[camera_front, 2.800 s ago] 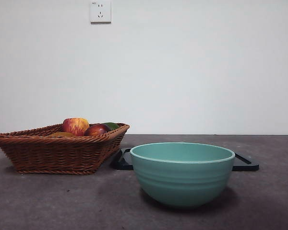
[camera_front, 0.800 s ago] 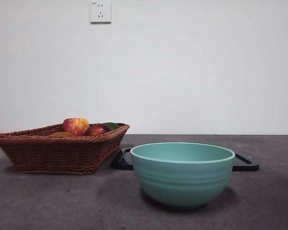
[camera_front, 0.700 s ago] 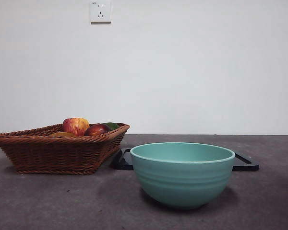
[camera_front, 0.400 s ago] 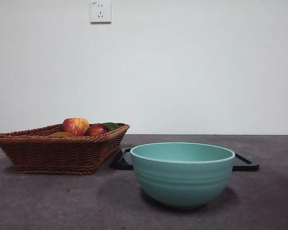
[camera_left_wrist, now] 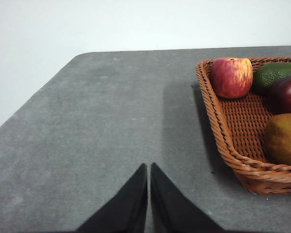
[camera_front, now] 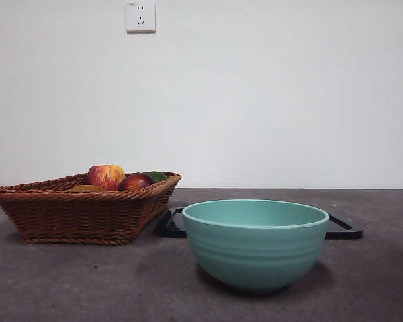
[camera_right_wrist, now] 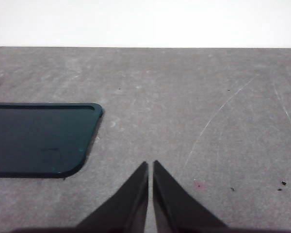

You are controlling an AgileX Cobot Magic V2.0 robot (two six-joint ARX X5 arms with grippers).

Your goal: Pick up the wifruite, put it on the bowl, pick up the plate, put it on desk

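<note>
The brown kiwifruit lies in the wicker basket at its near corner; in the front view only its top peeks over the rim. The teal-green bowl stands empty-looking on the dark grey desk in the middle front. My left gripper is shut and empty, above bare desk beside the basket. My right gripper is shut and empty, above bare desk beside the glossy black tray. Neither gripper shows in the front view.
The basket stands at the left and also holds a red-and-yellow apple, a dark red fruit and a green fruit. The black tray lies flat behind the bowl. A white wall closes the back.
</note>
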